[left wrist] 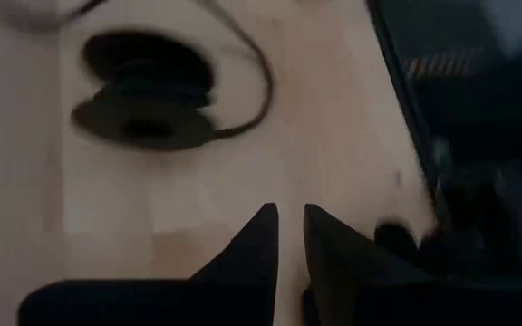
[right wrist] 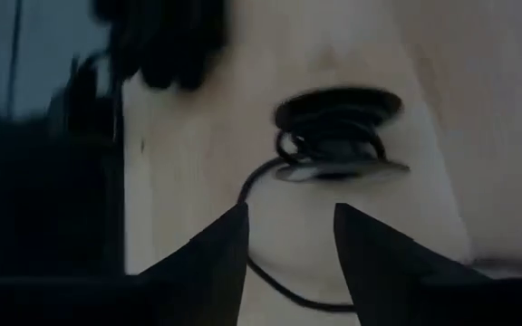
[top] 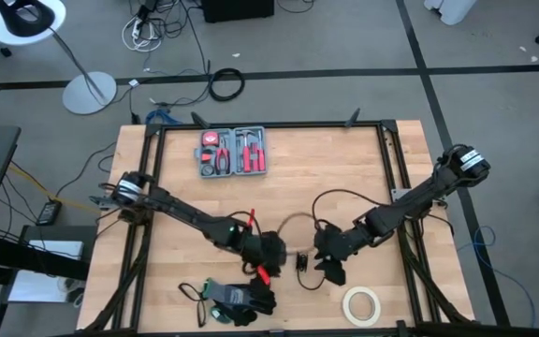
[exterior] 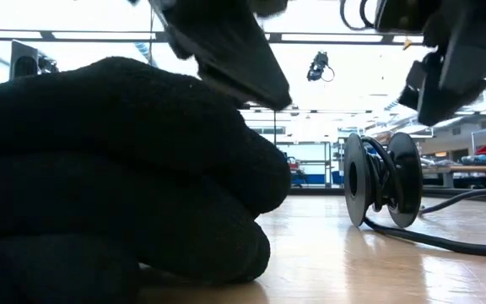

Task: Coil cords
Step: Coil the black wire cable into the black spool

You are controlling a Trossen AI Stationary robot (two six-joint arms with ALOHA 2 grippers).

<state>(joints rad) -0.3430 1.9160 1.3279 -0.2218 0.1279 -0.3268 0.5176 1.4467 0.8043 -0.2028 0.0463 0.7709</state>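
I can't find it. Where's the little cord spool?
In the high view, the cord spool stands on the table's near middle, between the left gripper and right gripper, above the gloves.

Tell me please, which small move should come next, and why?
Probably the right gripper should go down and pinch the loose tail. The cord sits wound on its spool, untouched; both grippers hang open near it, the left gripper farther off.

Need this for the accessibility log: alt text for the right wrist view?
A small black spool wound with thin black cord stands on its edge on the light wooden table, its loose tail curving away. The right gripper hangs open above the table, short of the spool and holding nothing.
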